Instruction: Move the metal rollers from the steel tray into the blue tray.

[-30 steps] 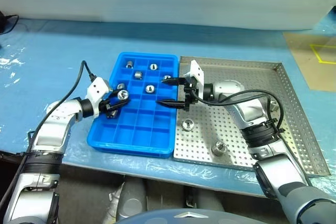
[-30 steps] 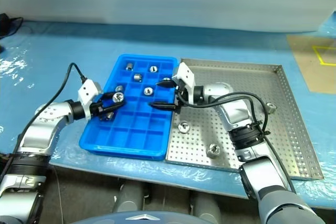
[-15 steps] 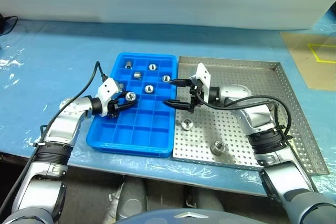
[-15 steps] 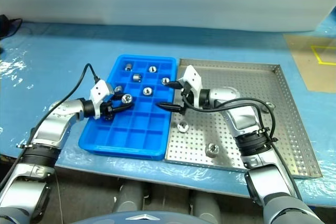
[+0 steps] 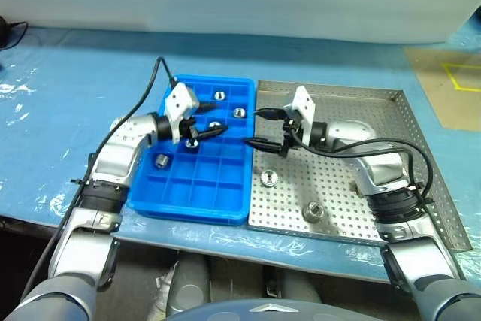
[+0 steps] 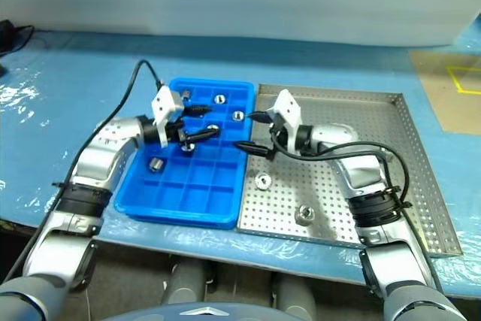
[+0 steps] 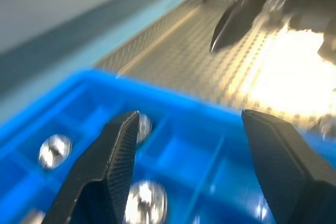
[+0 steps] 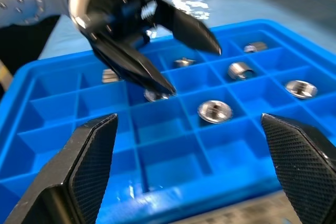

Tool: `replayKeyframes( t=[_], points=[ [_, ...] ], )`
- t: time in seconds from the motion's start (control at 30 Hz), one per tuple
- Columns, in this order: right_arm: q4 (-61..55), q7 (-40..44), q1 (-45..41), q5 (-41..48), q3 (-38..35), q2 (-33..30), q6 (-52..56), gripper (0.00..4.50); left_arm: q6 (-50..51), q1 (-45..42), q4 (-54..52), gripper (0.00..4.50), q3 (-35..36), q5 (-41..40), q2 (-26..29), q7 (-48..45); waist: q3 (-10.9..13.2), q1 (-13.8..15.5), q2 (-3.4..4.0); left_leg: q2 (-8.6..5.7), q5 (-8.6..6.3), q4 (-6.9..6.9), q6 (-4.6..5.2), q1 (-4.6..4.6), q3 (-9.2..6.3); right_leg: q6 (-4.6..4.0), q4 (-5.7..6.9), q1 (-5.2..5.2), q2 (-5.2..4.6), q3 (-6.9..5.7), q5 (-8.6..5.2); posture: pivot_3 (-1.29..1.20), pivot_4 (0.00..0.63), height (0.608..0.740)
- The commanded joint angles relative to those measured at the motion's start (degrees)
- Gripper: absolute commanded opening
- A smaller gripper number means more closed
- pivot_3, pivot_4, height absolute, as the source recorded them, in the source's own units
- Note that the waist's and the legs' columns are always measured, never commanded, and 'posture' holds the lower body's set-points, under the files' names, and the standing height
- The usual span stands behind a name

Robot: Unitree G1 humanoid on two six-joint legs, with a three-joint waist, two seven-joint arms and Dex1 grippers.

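Rollers blurred, left gripper empty

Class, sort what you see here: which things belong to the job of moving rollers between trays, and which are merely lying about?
Belonging to the job:
- metal rollers
- steel tray
- blue tray
- left gripper, open
- right gripper, open

Lying about:
- blue table cover
- brown board with yellow tape
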Motion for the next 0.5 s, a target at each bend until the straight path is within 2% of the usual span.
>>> replayKeyframes(
  t=[0.03,0.23,0.5],
  points=[
    [-4.07,-1.33,1.89,1.53,-4.42,-2.39,1.05,4.5,0.66,-4.5,1.71,3.29,-1.29,-1.32,-1.15,-2.67,0.0,-0.75,0.0,0.0,0.0,-0.03,0.0,-0.01,0.0,0.0,-0.03,-0.01,0.01,0.0,0.0,-0.15,0.15,0.74],
    [-12.34,-7.14,10.82,2.86,-13.25,-6.93,4.78,4.5,-2.93,-16.37,14.19,3.29,-7.02,0.98,-7.09,-10.31,0.0,-1.89,0.0,-0.04,-0.05,0.01,0.12,-0.02,0.09,0.01,-0.11,-0.01,0.02,0.1,0.01,-0.32,0.15,0.74],
    [-23.59,-16.96,21.68,4.74,-25.81,-7.46,8.33,4.5,-21.04,-29.84,44.32,3.29,-9.41,9.97,-21.96,-4.32,-0.02,-5.5,0.0,-0.13,-0.31,0.2,0.55,0.0,0.48,0.09,-0.2,0.08,0.02,0.2,0.05,-0.53,0.15,0.74]
  ],
)
